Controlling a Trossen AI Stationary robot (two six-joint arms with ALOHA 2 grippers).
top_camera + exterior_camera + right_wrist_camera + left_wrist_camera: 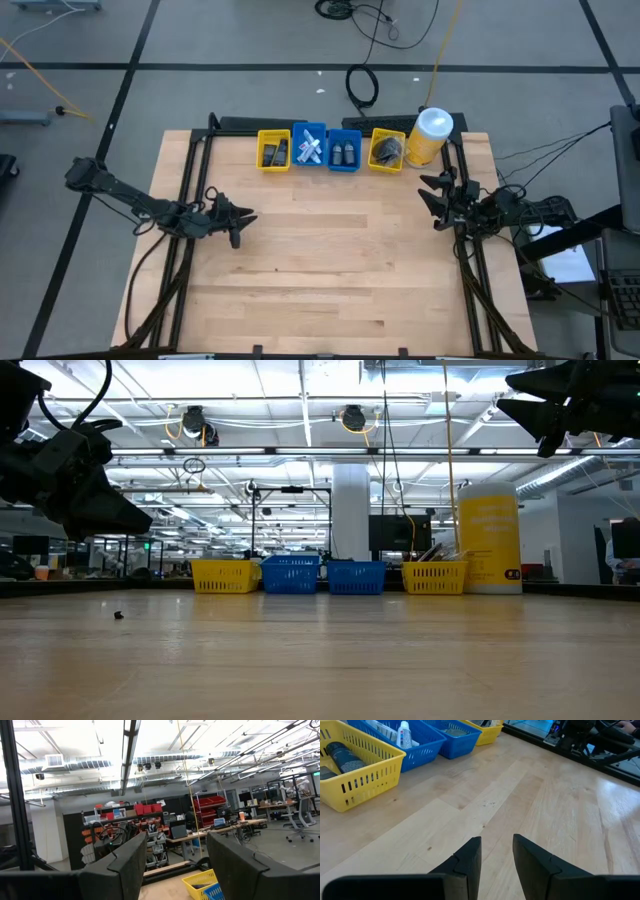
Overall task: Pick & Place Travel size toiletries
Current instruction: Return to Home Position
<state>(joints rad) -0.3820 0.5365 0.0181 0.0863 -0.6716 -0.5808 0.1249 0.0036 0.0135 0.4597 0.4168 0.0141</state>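
Grey taped floor, white pillar, bright ceiling.

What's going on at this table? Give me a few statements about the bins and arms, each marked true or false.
1. Four bins stand in one row, the yellow ones outermost. True.
2. The left gripper holds a tube. False: it is open and empty, over bare table.
3. The yellow canister stands between the blue bins. False: it stands at the row's right end, beside a yellow bin.
4. White tubes lie in a blue bin. True.
5. The right gripper is shut. False: its fingers are apart, holding nothing.
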